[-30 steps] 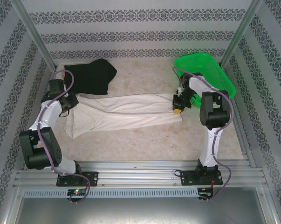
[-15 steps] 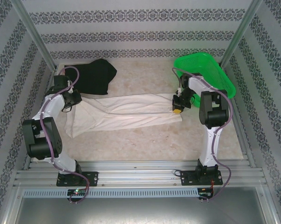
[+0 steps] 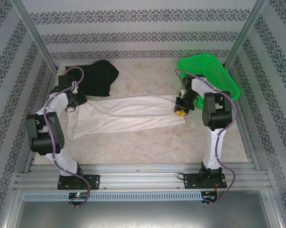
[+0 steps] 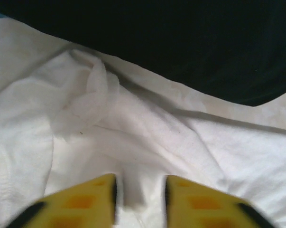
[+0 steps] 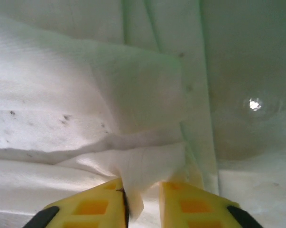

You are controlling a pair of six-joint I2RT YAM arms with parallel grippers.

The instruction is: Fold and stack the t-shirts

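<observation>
left gripper [image 3: 78, 100] moved inward; cream-white t-shirt [image 3: 128, 114] lies stretched, wrinkled.

The left tool [image 4: 139, 192], jaws parted, straddles a white t-shirt [image 4: 190, 142] fold near the black t-shirt [image 4: 180, 42].

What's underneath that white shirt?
The table shows around the edges of the white shirt, so the shirt lies on it. Anything else beneath is hidden by the cloth.

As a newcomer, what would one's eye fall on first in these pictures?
A long white shirt lies stretched across the middle of the table. A bright green basket stands at the far right, and a black shirt lies folded at the far left.
</observation>
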